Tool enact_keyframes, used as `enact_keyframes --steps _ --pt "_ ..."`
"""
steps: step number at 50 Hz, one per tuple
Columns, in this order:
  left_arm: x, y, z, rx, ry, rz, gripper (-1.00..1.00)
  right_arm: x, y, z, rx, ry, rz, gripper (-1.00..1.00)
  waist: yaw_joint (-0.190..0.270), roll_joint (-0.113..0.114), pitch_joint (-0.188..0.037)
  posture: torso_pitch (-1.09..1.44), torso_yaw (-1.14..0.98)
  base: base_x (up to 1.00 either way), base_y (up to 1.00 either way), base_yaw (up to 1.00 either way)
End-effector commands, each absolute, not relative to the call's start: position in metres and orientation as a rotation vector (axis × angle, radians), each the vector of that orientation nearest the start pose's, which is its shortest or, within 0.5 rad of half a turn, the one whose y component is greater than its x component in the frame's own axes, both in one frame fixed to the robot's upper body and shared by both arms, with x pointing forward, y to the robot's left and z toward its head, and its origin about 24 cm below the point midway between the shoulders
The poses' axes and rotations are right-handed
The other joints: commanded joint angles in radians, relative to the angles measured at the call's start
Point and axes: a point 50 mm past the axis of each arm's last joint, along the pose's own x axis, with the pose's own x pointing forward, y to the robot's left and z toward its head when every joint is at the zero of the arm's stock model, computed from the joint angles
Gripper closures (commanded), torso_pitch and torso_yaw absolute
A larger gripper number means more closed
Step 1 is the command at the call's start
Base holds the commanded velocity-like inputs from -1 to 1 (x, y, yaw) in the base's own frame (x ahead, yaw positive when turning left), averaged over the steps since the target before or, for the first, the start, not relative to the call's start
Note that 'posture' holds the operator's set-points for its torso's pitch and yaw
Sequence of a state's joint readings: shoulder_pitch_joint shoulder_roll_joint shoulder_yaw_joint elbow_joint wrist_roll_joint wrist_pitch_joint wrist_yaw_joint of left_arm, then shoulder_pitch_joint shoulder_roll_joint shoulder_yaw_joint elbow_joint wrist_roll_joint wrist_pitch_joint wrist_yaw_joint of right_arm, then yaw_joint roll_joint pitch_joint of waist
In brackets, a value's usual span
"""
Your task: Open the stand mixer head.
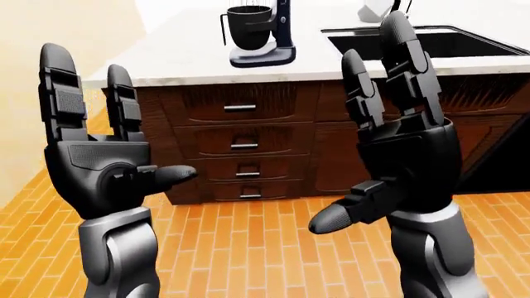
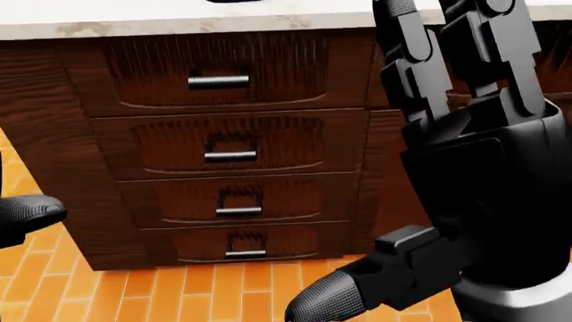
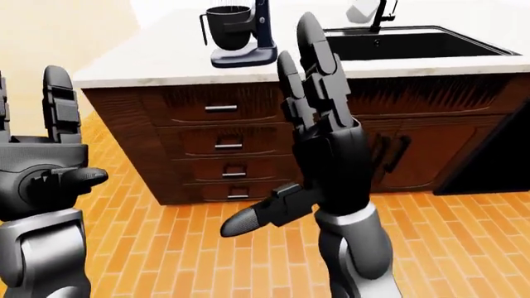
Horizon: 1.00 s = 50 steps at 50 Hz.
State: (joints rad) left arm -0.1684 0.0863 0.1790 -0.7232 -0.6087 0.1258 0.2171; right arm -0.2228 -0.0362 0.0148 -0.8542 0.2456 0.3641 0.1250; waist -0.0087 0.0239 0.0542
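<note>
Mixer (image 1: 261, 34): dark stand mixer with bowl, on the pale tabletop (image 1: 191, 56), near the top of the left-eye view, left of the sink (image 1: 422, 42). Head appears lowered over the bowl. Well apart from both hands.

Left hand (image 1: 99, 167): raised at the left of the left-eye view, palm toward the cabinet, fingers upright and spread, thumb pointing right. Holds nothing.

Right hand (image 1: 397, 161): raised right of centre in the left-eye view, fingers upright and apart, thumb jutting down-left. Holds nothing. Fills the right side of the head view; its fingertips overlap the tabletop edge in the picture only.

Drawers (image 2: 228, 154): stack of four in dark wood under the tabletop, each with a short metal handle; all closed. Centre of the head view.

Cabinet doors (image 3: 406, 149): dark wood, right of the drawers, under the sink; closed.

Tap (image 3: 383, 13): dark, at the sink's far edge, with a pale object beside it that is too cut off to identify.

Floor (image 1: 265, 242): orange brick-pattern tiles.
</note>
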Motion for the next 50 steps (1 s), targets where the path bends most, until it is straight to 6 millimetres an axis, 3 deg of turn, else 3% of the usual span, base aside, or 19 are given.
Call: enact_keyframes --steps 1,6,12,13,15,17,21,23,28,31,32,33,36,39,40,42,44,46,50 --pt "0.209 0.178 0.235 -0.512 -0.790 -0.025 -1.00 0.199 -0.123 0.248 0.125 -0.785 0.365 -1.00 -0.004 -0.013 -0.016 0.00 0.00 0.00 0.23 0.00" --pt "0.211 0.180 0.235 -0.510 -0.793 -0.021 -1.00 0.202 -0.117 0.240 0.078 -0.747 0.388 -1.00 0.002 0.000 -0.023 0.00 0.00 0.00 0.05 0.00" --pt "0.210 0.180 0.235 -0.511 -0.794 -0.021 -1.00 0.199 -0.115 0.240 0.089 -0.751 0.414 -1.00 0.021 -0.045 -0.047 0.00 0.00 0.15 0.00 0.00" --pt "0.210 0.181 0.235 -0.512 -0.794 -0.020 -1.00 0.199 -0.115 0.241 0.090 -0.749 0.411 -1.00 0.016 -0.065 0.030 0.00 0.00 1.00 0.00 0.00" --pt "0.210 0.181 0.235 -0.511 -0.794 -0.020 -1.00 0.201 -0.116 0.240 0.079 -0.751 0.393 -1.00 0.023 -0.059 0.056 0.00 0.00 1.00 0.00 0.00" --pt "0.210 0.181 0.235 -0.512 -0.795 -0.019 -1.00 0.202 -0.116 0.239 0.058 -0.746 0.386 -1.00 0.021 -0.069 0.044 0.00 0.00 0.20 0.00 0.00" --pt "0.209 0.181 0.236 -0.511 -0.796 -0.020 -1.00 0.199 -0.116 0.241 0.094 -0.753 0.402 -1.00 0.026 -0.051 -0.049 0.00 0.00 0.07 0.00 0.00" --pt "0.209 0.181 0.236 -0.512 -0.796 -0.021 -1.00 0.201 -0.117 0.240 0.077 -0.746 0.389 -1.00 0.023 -0.043 0.052 0.00 0.00 1.00 0.00 0.00" --pt "0.209 0.181 0.236 -0.511 -0.796 -0.019 -1.00 0.201 -0.116 0.239 0.067 -0.739 0.386 -1.00 0.012 -0.056 -0.025 0.00 0.00 0.22 0.00 0.00" --pt "0.209 0.181 0.236 -0.511 -0.795 -0.018 -1.00 0.198 -0.115 0.240 0.091 -0.745 0.413 -1.00 -0.001 -0.006 -0.032 0.00 0.00 0.33 0.00 0.00" --pt "0.209 0.181 0.236 -0.512 -0.794 -0.018 -1.00 0.198 -0.115 0.240 0.088 -0.745 0.412 -1.00 -0.007 0.027 0.049 0.00 0.00 1.00 0.00 0.00" --pt "0.210 0.181 0.236 -0.512 -0.794 -0.018 -1.00 0.200 -0.115 0.239 0.066 -0.739 0.402 -1.00 -0.007 0.039 0.060 0.00 0.00 1.00 0.00 0.00" --pt "0.210 0.181 0.235 -0.513 -0.793 -0.018 -1.00 0.202 -0.114 0.237 0.055 -0.732 0.394 -1.00 -0.013 0.053 -0.038 0.00 0.00 0.13 0.00 0.00" --pt "0.210 0.182 0.235 -0.514 -0.793 -0.016 -1.00 0.200 -0.113 0.238 0.073 -0.735 0.414 -1.00 -0.010 0.075 -0.015 0.00 0.00 0.00 0.00 0.00" --pt "0.210 0.182 0.235 -0.513 -0.794 -0.016 -1.00 0.199 -0.113 0.239 0.088 -0.744 0.424 -1.00 -0.009 0.058 -0.046 0.00 0.00 0.32 0.00 0.00" --pt "0.210 0.183 0.235 -0.514 -0.794 -0.013 -1.00 0.200 -0.113 0.238 0.063 -0.736 0.412 -1.00 0.008 0.028 0.039 0.00 0.00 1.00 0.00 0.00" --pt "0.210 0.183 0.235 -0.514 -0.795 -0.014 -1.00 0.201 -0.112 0.237 0.053 -0.730 0.401 -1.00 0.002 0.017 0.045 0.00 0.00 0.37 0.00 0.00" --pt "0.210 0.182 0.235 -0.514 -0.794 -0.015 -1.00 0.202 -0.112 0.237 0.047 -0.726 0.401 -1.00 0.001 0.020 -0.020 0.00 0.00 0.00 0.00 0.00" --pt "0.210 0.182 0.235 -0.514 -0.794 -0.015 -1.00 0.199 -0.113 0.238 0.081 -0.739 0.417 -1.00 0.014 -0.044 -0.023 0.00 0.00 0.00 0.00 0.00"
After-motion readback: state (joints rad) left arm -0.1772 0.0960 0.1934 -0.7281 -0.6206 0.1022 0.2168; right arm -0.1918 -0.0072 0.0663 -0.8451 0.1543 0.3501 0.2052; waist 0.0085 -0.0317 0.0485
